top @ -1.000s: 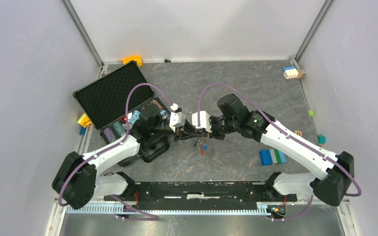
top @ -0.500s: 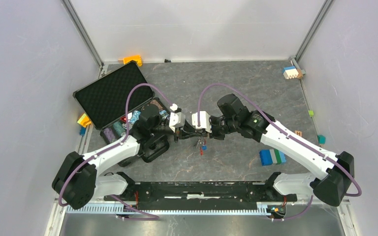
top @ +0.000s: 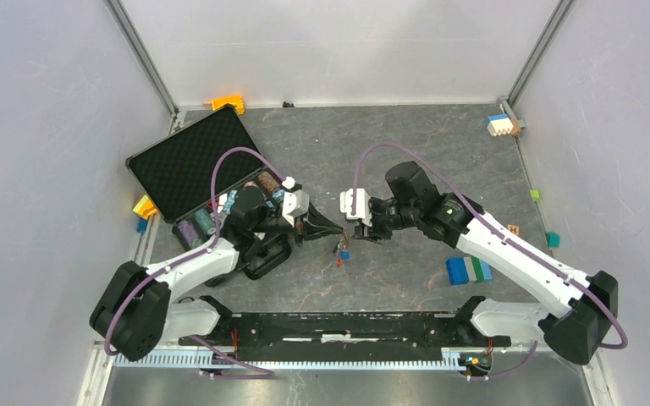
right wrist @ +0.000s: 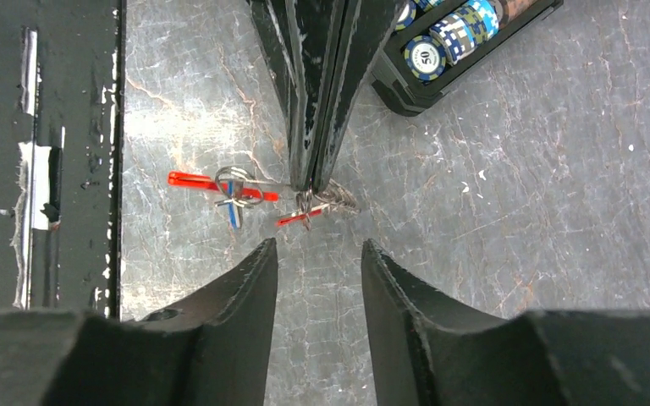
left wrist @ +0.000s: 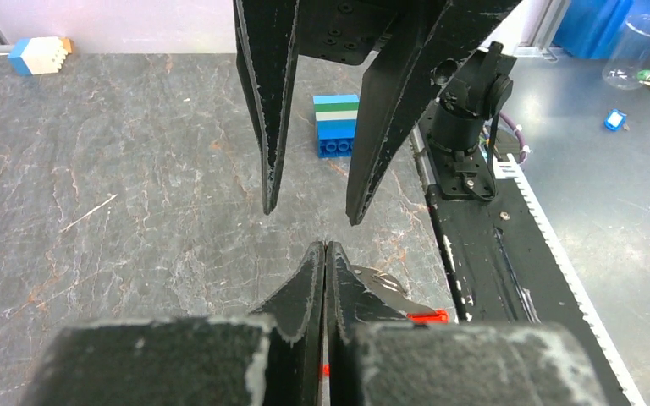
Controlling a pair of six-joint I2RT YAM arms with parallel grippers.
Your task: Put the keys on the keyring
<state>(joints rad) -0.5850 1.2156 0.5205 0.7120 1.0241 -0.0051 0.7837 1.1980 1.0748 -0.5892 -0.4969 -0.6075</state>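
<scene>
keyring (right wrist: 328, 198) is off the worktop (top: 406, 152), dangling mid-table from the tips of the left end effector (right wrist: 308, 181), which is clamped shut on the chain end. Red clip (right wrist: 188, 178) sticks out toward 9 o'clock in the right wrist view, with a small ring beside it.

Blue key (right wrist: 233, 215) hangs right at that ring and red key (right wrist: 291, 220) sits just under the chain. The whole lot reads as one dangling bundle. Whether both keys are actually threaded through is too small to tell. My read: at or near the end, with a check of the threading left, then setting it down.

Pose: left arm reaches in from 8 o'clock, wrist roughly level, fingers pointing toward 3 o'clock. Right end effector (right wrist: 317, 254) faces it tip to tip from 3 o'clock — jaws apart, gripping nothing, just clear of the bundle. Right arm is bent in from 4 o'clock.

Open case (top: 186, 161) sits at 9 o'clock of the bundle, blue-green block (top: 467, 269) at 4 o'clock — both well apart from it.
</scene>
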